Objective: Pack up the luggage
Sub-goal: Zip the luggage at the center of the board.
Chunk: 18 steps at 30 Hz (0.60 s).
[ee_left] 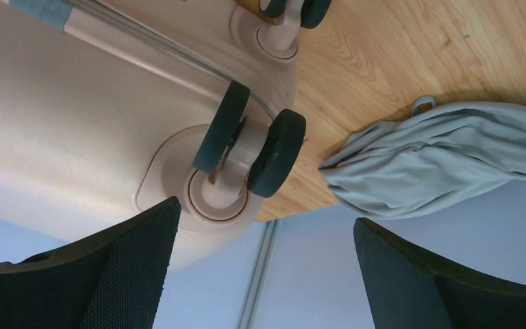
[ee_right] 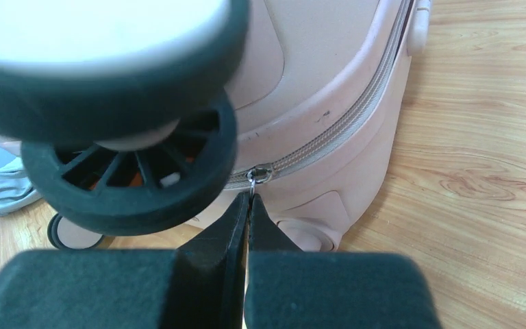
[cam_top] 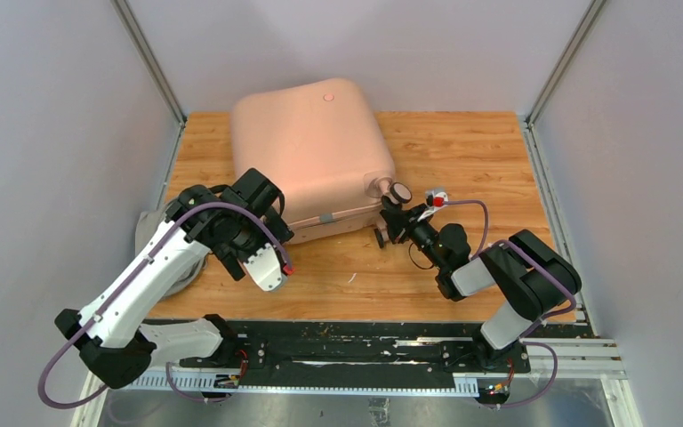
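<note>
The luggage (cam_top: pixel 311 147) is a large pale pink suitcase lying shut on the wooden table. My left gripper (cam_top: pixel 231 253) hovers at its near-left corner. In the left wrist view the left gripper (ee_left: pixel 266 226) is wide open and empty. It sits above a black twin wheel (ee_left: pixel 250 147) of the luggage (ee_left: pixel 61 116). My right gripper (cam_top: pixel 389 216) is at the near-right corner. In the right wrist view the right gripper (ee_right: pixel 248 199) is shut on the metal zipper pull (ee_right: pixel 253 179) of the luggage (ee_right: pixel 329 82), beside a black wheel (ee_right: pixel 130 164).
A grey cloth bundle (ee_left: pixel 445 157) lies at the table's left edge, partly under the left arm (cam_top: pixel 178 271). Grey walls close in the table (cam_top: pixel 462 151) on the left, back and right. Bare wood lies right of the luggage.
</note>
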{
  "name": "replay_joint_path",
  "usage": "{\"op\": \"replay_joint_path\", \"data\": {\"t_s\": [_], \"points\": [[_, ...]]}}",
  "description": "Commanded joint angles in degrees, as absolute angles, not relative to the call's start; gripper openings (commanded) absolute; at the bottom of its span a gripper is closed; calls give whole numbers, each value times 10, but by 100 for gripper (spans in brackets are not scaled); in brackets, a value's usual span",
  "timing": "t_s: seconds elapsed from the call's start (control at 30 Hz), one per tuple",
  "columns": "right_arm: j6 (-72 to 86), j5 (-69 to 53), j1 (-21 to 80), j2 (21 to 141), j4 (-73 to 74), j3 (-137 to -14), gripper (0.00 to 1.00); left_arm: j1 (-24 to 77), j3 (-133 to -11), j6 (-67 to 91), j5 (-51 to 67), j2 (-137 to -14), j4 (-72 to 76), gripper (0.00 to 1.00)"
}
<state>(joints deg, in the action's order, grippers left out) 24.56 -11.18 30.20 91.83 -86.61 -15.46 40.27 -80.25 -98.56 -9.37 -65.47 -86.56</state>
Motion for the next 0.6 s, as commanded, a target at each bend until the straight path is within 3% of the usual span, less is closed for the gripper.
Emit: {"op": "replay_joint_path", "data": {"t_s": [0.0,0.23,0.43,0.57], "points": [[261,-174,321,920,-914,-169,0,384,-801,-1074,-119,-683,-912,99],[263,-183,313,915,-914,-165,0,381,-756,-1138,-70,-712,-812,95],[270,-188,301,914,-914,-162,0,370,-717,-1169,-128,-731,-784,66],[273,-192,294,916,-914,-163,0,352,-705,-1197,-126,-721,-754,60]]}}
